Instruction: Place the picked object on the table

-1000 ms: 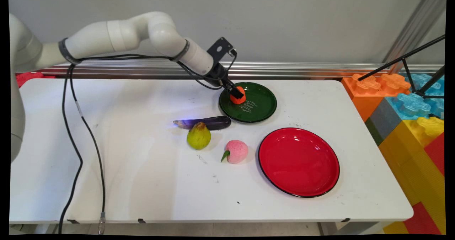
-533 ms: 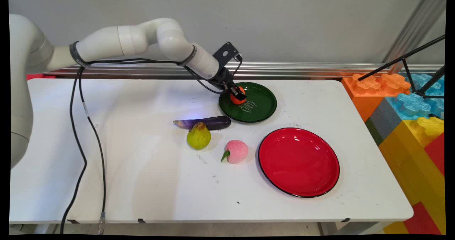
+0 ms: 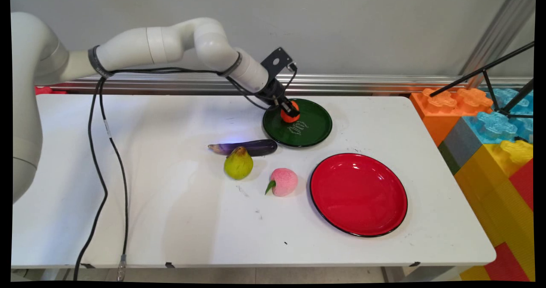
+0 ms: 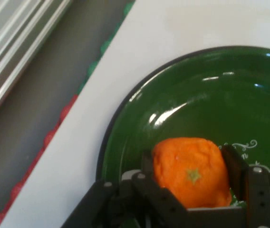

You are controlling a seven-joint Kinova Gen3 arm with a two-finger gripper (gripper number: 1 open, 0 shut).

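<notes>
Because the tool [image 4: 192, 190] has its two fingers pressed on either side of the orange fruit [image 4: 190, 171], the fruit could pop out sideways if the squeeze is not even (it looks round and a bit soft). It could then roll off the green plate [image 3: 313, 128] and onto the tabletop [image 3: 170, 219]. From the hand view the fruit sits low over the plate, near its edge by the wall, and I cannot tell if it touches the plate. The black cables [image 3: 104, 130] hang down to the tabletop and could drag on things if the arm swings wide.

The green plate has only the orange fruit over it. The red plate [image 3: 358, 194] has nothing in it. A purple eggplant [image 3: 249, 147], a green pear [image 3: 238, 163] and a pink peach [image 3: 283, 181] lie on the tabletop, outside both plates, the pear touching the eggplant.
</notes>
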